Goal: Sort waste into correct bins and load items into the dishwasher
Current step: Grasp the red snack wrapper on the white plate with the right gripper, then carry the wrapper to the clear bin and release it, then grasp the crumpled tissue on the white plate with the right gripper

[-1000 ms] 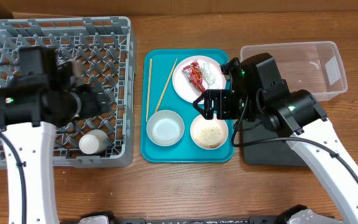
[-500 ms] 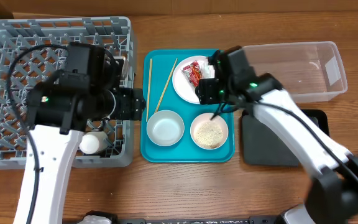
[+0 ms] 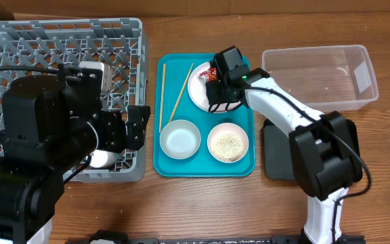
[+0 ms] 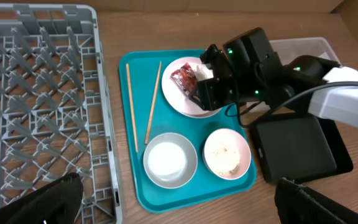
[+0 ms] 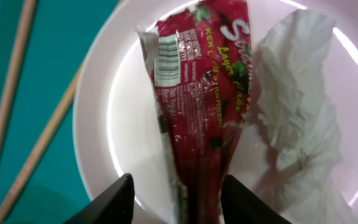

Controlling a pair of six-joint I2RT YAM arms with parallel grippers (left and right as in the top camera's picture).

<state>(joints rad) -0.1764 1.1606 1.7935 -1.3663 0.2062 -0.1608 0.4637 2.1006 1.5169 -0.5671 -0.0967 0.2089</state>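
Observation:
A red snack wrapper (image 5: pixel 197 93) and a crumpled white tissue (image 5: pixel 297 118) lie on a white plate (image 5: pixel 120 124) at the back of the teal tray (image 3: pixel 246 166). My right gripper (image 5: pixel 178 200) is open and low over the plate, its fingers on either side of the wrapper's near end; it also shows in the overhead view (image 3: pixel 215 91). My left gripper (image 4: pixel 179 208) is open and empty, high over the rack's right edge. Two chopsticks (image 3: pixel 175 95), a pale bowl (image 3: pixel 180 139) and a bowl of rice (image 3: pixel 227 144) sit on the tray.
The grey dish rack (image 3: pixel 19 47) fills the left, with a white cup (image 3: pixel 100 158) partly under my left arm. The clear tub (image 3: pixel 323 74) stands at the back right. The black tray (image 3: pixel 279 159) lies in front of it, partly under my right arm.
My right gripper has moved back and left from the tray's middle and come down over the plate's wrapper. My left arm has risen toward the camera and shifted toward the rack's right edge.

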